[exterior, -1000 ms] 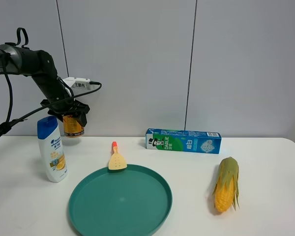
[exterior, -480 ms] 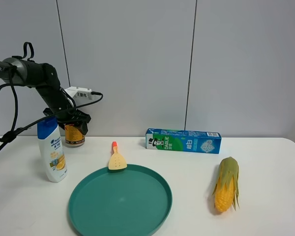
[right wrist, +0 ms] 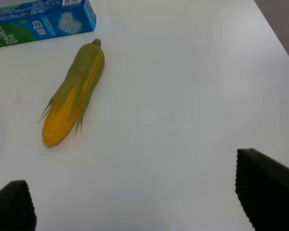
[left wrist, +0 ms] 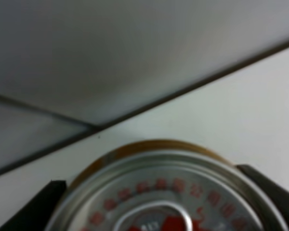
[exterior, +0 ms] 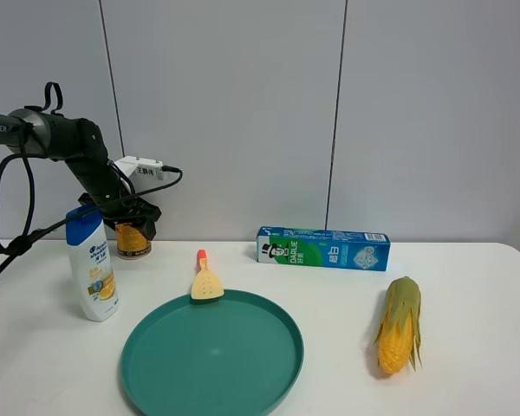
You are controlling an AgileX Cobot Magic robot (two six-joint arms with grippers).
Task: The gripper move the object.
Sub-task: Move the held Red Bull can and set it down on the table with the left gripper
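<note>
At the back-left corner of the desk (exterior: 468, 286), the gold can (exterior: 133, 240) stands upright close to the wall, and from the high view its base looks down on the surface, or as near as makes no difference. The left end effector (exterior: 132, 218) has it clamped from above; the wrist view shows a dark finger (left wrist: 31, 207) hugging each side of the silver top. So the carry looks nearly done, with letting go and lifting clear left, if this is the intended spot. Just beside the can stands the shampoo bottle (exterior: 92, 264), with the green plate (exterior: 212, 355) nearer the front. Over on the other side, the right end effector (right wrist: 135, 211) hangs wide open and empty near the corn (right wrist: 74, 94).
</note>
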